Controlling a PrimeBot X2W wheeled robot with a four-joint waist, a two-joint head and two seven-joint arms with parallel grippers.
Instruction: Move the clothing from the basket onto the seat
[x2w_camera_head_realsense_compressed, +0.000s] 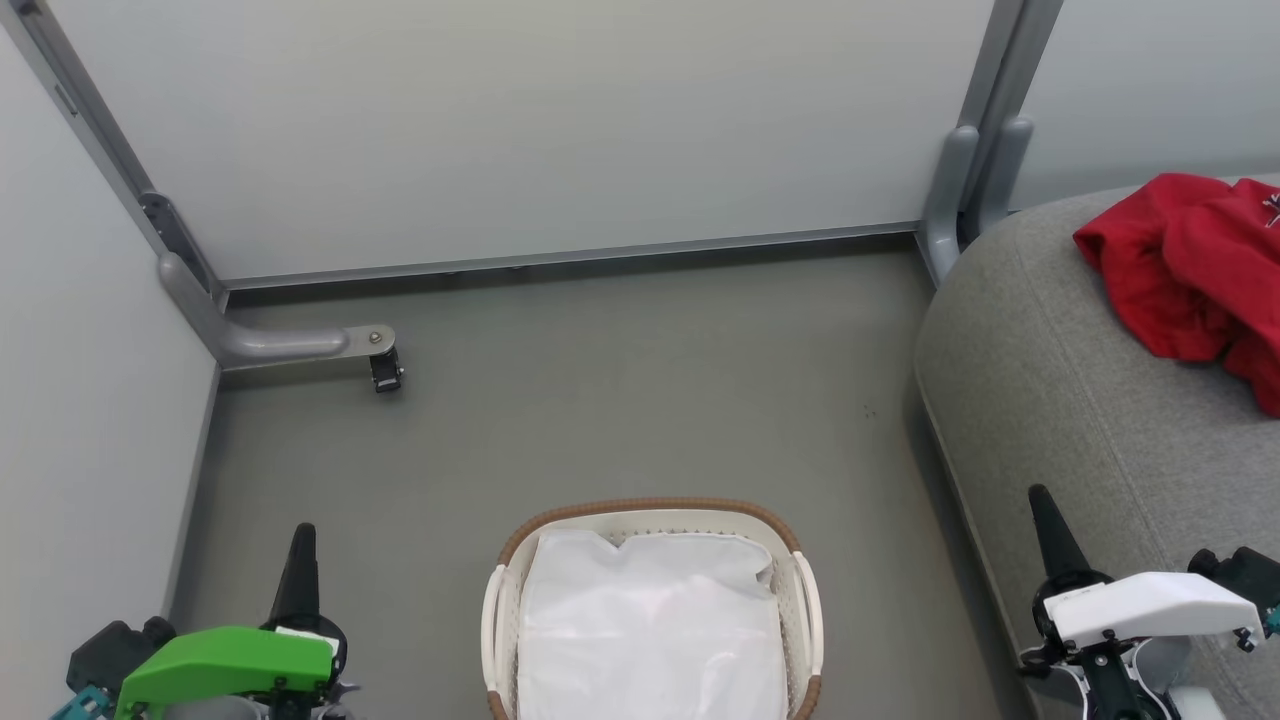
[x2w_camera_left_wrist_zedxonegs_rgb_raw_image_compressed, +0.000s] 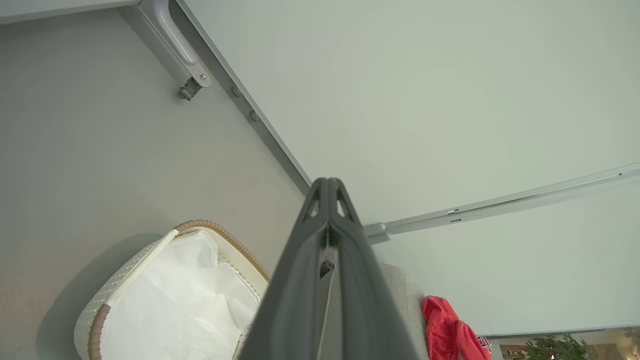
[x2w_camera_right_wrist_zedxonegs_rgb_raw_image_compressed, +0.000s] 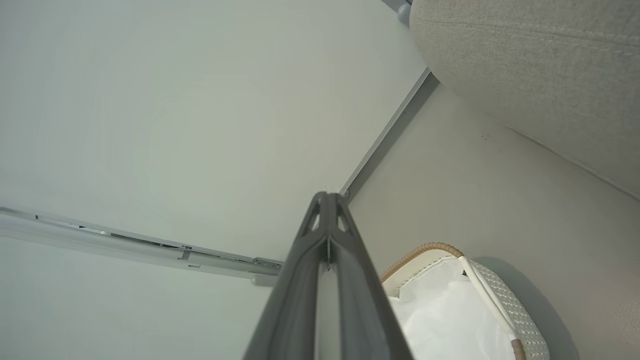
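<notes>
The left gripper (x2w_camera_head_realsense_compressed: 300, 570) and right gripper (x2w_camera_head_realsense_compressed: 1045, 520) were parked with jaws pressed together and empty, the basket (x2w_camera_head_realsense_compressed: 650, 507) between them holding 1 white liner (x2w_camera_head_realsense_compressed: 650, 620), presumably because the clothing (x2w_camera_head_realsense_compressed: 1190, 270) was already heaped on the seat (x2w_camera_head_realsense_compressed: 1050, 380) beyond the right jaws.

Clothing: bright red soft fabric clothing (x2w_camera_head_realsense_compressed: 1190, 270), small white marking.
Basket: oval white perforated plastic basket (x2w_camera_head_realsense_compressed: 650, 504), brown woven rim.
Liner: plain white liner sheet (x2w_camera_head_realsense_compressed: 650, 630).
Seat: large grey woven-fabric seat (x2w_camera_head_realsense_compressed: 1050, 380).
Floor: flat dull grey floor (x2w_camera_head_realsense_compressed: 620, 400).
Tools: left tool (x2w_camera_head_realsense_compressed: 303, 535) black-fingered, green cover; right tool (x2w_camera_head_realsense_compressed: 1040, 497) black-fingered, white cover.
</notes>
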